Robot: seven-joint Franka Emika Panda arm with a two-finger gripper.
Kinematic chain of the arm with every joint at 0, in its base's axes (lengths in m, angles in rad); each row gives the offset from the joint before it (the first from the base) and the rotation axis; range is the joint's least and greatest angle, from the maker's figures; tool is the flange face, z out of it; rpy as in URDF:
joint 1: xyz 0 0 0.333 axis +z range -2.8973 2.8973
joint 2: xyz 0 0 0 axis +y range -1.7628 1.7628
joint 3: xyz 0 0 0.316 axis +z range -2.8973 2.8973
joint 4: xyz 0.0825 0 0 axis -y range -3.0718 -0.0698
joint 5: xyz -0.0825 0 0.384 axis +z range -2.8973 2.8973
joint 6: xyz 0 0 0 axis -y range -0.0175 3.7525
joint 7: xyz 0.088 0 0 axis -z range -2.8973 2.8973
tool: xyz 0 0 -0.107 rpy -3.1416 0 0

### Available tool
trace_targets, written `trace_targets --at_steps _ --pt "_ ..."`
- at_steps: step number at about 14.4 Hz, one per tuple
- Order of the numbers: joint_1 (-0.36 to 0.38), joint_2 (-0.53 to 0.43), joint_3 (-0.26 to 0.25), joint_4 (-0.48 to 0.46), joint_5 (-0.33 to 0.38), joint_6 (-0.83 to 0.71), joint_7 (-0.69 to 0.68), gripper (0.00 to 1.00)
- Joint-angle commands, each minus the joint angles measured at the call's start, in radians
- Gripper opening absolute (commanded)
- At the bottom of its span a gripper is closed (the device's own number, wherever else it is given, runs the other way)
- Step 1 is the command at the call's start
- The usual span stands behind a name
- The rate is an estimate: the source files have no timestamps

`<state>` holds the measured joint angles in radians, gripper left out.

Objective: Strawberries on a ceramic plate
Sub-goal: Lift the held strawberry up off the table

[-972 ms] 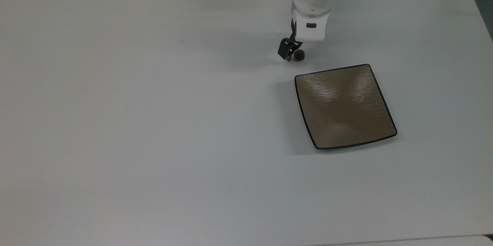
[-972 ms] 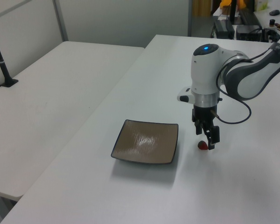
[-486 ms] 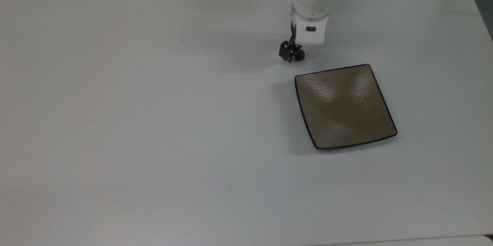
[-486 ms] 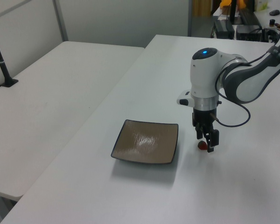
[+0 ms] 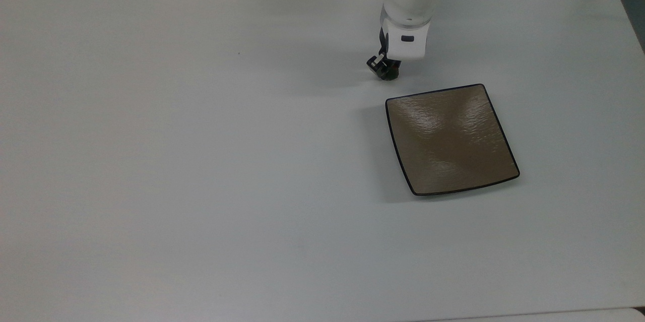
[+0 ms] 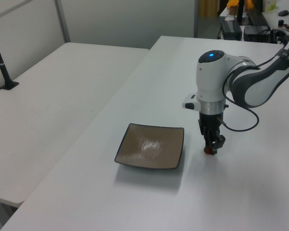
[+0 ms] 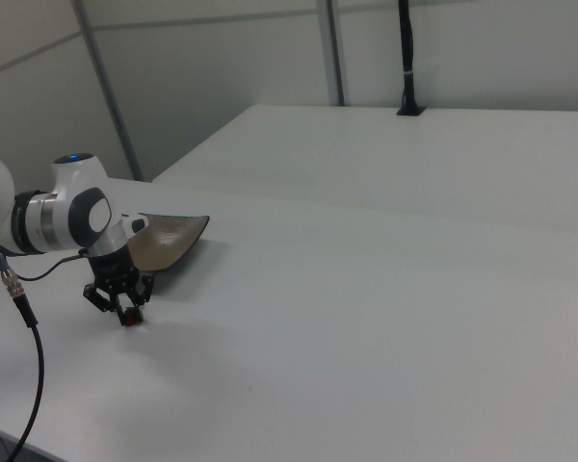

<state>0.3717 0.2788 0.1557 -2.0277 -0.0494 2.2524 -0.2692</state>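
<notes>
So the claw (image 5: 385, 71) is down at counter level just off the plate's (image 5: 451, 139) near corner, and its fingers have closed in tight around the strawberry (image 6: 210, 150). You can catch a bit of red between the tips in the left view and the right view. It looks pinched, not lifted yet: the berry seems to sit right at the counter (image 5: 201, 161), a short hop from the plate's black rim, on the top view's upper left of it.

Handling-wise, my guess is this thing is super light, so weight is no issue at all. The trouble is it's tiny, roundish and probably soft or a bit slick, so squeeze too hard and it could squash or pop out sideways. Best hold would be across the fat middle of the body, below the green cap, with the tips square on both sides. I can't tell whether that's exactly how it's sitting in there.

The plate is glossy with a rippled face and turned-up corners, so a round berry dropped from any height could roll toward the middle dip or bounce. Setting it down low seems smarter.

The counter is a plain white matte top, flat, bare around the plate. The room looks like a lab: a second white table next door, grey partition walls, and cluttered desks far behind the arm (image 6: 260, 84).
</notes>
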Motion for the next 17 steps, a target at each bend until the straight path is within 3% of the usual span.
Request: trace_targets --at_steps 1,6,10,13,17 --pt "0.012 -0.001 -0.007 0.004 -0.029 0.009 0.011 0.03" --pt "0.003 -0.027 -0.007 0.052 -0.027 -0.095 0.012 0.0" --pt "-0.033 -0.073 -0.013 0.168 -0.015 -0.255 0.015 0.0" --pt "-0.063 -0.064 -0.018 0.32 0.023 -0.385 0.013 0.0" --pt "-0.083 -0.015 -0.03 0.454 0.075 -0.412 0.021 0.0"
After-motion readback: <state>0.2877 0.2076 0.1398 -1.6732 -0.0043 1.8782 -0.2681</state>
